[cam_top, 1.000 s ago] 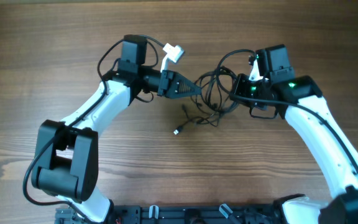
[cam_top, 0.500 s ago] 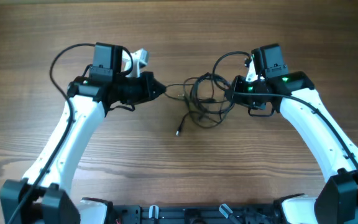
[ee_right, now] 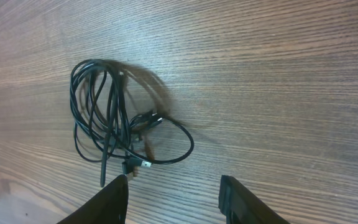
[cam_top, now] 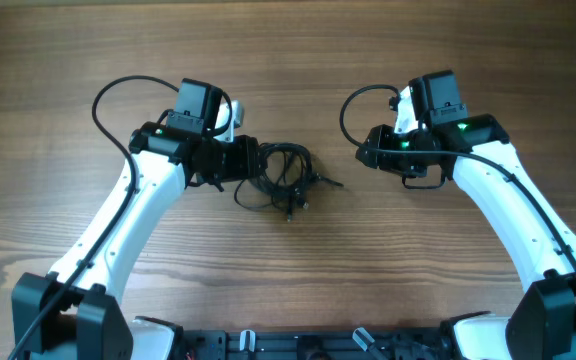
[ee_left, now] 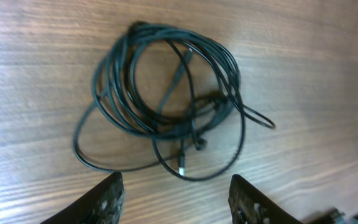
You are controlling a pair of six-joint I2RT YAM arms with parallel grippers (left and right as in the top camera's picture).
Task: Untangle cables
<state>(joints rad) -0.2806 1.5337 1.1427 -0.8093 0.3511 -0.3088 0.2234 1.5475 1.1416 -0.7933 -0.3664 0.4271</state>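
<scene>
- shifted since a second ago?
- yes. thin black cables (cam_top: 280,178), strung out between both sets of jaws then, now let go and bunched into a loose coil further left.
- lying where?
- flat on the brown wood-grain surface (cam_top: 288,60), between the white-and-black left arm (cam_top: 133,210) and right arm (cam_top: 513,205), close in front of the left jaws, well apart from the right jaws.
- left jaws?
- spread fairly wide, gripping nothing. from the left wrist, coil (ee_left: 166,106) ahead of the fingertips (ee_left: 112,198), not between them.
- right jaws?
- likewise parted and empty. from the right wrist, same coil (ee_right: 114,118) off to the left, one loop trailing rightward, small plug end (ee_right: 146,164) near its lower edge.
- knotted?
- cannot tell. several overlapping rings, strands crossing in the middle.
</scene>
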